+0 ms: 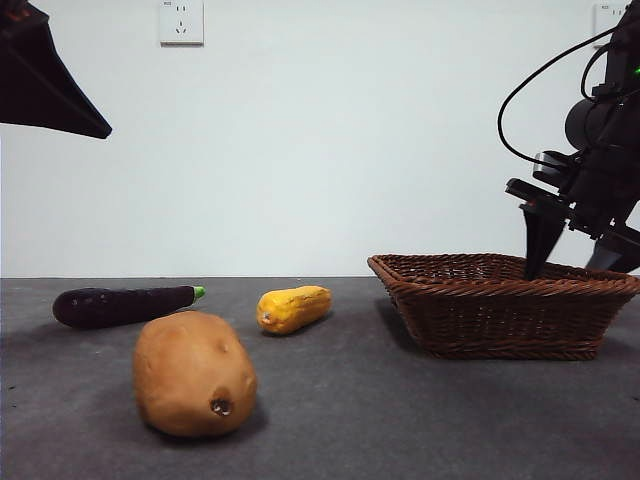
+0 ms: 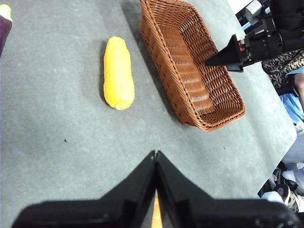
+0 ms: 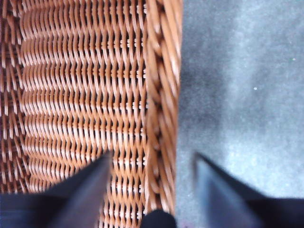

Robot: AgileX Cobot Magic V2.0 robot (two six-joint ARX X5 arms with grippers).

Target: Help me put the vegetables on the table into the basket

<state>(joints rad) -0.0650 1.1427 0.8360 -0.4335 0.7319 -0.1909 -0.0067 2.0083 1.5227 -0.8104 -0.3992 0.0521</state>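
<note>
The dark purple eggplant (image 1: 120,305) lies on the table (image 1: 400,420) at the back left. The yellow corn piece (image 1: 293,308) lies right of it, and the tan potato (image 1: 193,372) sits nearest the camera. The brown wicker basket (image 1: 500,305) stands at the right and looks empty. My right gripper (image 1: 570,262) is open with its jaws astride the basket's right rim (image 3: 161,95), one inside and one outside. My left gripper (image 2: 156,154) is shut and empty, high above the table, with the corn (image 2: 118,72) and basket (image 2: 190,61) below it. The potato is partly in the left wrist view.
A white wall with a socket (image 1: 181,22) stands behind the table. The left arm shows only as a black tip (image 1: 60,90) at the top left. The left wrist view shows the table's edge beyond the basket and a person's clothing (image 2: 289,71) there.
</note>
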